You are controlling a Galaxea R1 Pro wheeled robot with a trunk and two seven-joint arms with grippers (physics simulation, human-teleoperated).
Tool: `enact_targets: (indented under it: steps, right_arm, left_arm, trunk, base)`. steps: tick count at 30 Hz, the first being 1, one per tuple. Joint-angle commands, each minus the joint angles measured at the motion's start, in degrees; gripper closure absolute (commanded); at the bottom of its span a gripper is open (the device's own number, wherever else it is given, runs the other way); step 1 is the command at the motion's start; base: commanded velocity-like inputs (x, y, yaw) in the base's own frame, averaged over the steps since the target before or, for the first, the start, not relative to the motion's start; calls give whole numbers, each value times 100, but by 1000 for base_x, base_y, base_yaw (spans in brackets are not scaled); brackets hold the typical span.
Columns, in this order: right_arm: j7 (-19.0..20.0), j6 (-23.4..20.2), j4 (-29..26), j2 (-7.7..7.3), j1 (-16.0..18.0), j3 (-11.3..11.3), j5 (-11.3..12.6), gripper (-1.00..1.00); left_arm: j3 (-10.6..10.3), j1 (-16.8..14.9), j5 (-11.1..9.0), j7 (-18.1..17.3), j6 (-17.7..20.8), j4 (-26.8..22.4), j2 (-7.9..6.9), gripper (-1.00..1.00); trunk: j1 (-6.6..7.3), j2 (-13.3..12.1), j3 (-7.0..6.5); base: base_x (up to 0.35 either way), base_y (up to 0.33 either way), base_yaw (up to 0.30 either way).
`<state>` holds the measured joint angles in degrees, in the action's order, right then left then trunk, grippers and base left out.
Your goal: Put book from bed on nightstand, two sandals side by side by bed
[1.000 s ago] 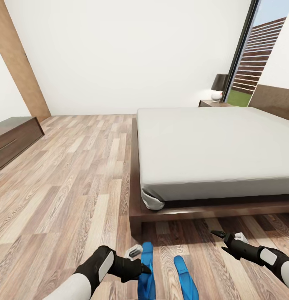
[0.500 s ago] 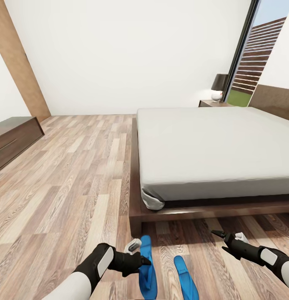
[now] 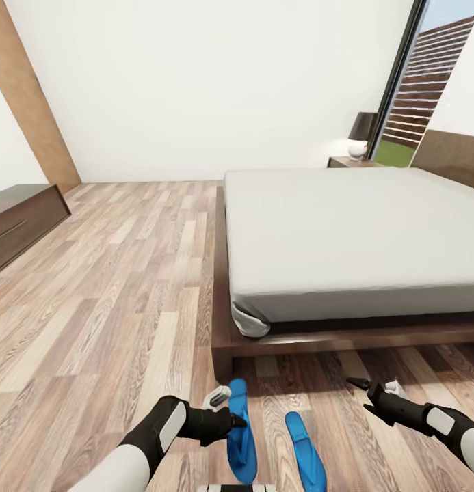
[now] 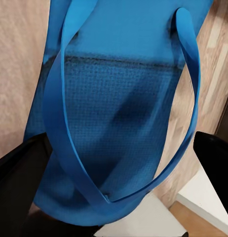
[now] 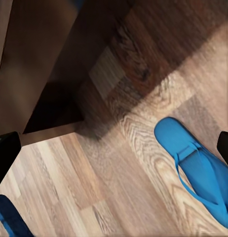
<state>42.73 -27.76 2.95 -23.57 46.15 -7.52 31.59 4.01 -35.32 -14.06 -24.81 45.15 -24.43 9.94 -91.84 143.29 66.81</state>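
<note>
Two bright blue sandals lie on the wood floor at the foot of the bed [image 3: 346,232]. My left gripper [image 3: 225,410] is shut on the left sandal [image 3: 241,437], whose sole and straps [image 4: 119,113] sit close between the dark fingers [image 4: 20,192]. The other sandal [image 3: 306,456] lies flat just to its right, also seen in the right wrist view [image 5: 198,168]. Further right, my right gripper [image 3: 375,387] hovers open above the floor with nothing in it. The nightstand [image 3: 349,162] with its lamp stands beyond the bed. The book is out of view; the mattress top is bare.
The bed's dark wooden frame corner [image 3: 221,352] juts out just ahead of the sandals. A long low dark cabinet [image 3: 18,219] stands at the far left wall. Wide wood floor [image 3: 113,307] stretches left of the bed. A tall window [image 3: 414,89] is behind the nightstand.
My left gripper has carried its sandal a little forward toward the bed frame. The right arm stays put. The whole view has shifted slightly with the camera.
</note>
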Motion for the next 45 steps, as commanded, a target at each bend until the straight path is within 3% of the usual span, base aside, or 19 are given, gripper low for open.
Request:
enact_targets:
  steps: [1, 22, 31, 45]
  right_arm:
    - [7, -38, 18, -2, 8, -48, 3, -100]
    - [27, -29, 19, -11, 8, -62, 22, -100]
    - [28, -28, 21, -16, 8, -65, 23, -100]
    - [73, -33, 21, -42, 8, -65, 23, -100]
  left_arm:
    - [39, -2, 23, -10, 25, -37, 6, 100]
    - [39, -3, -21, 2, -198, -794, 6, 100]
    - [32, -16, -270, 2, -207, -880, 6, 100]
    - [30, -13, -315, 2, -192, -880, 6, 100]
  trunk:
    - [-1, 4, 28]
    - [-55, 32, 493]
    - [-79, 44, 693]
    - [-115, 63, 1003]
  base:
    - [0, 0, 0]
    - [0, 0, 0]
    - [0, 0, 0]
    - [0, 0, -6]
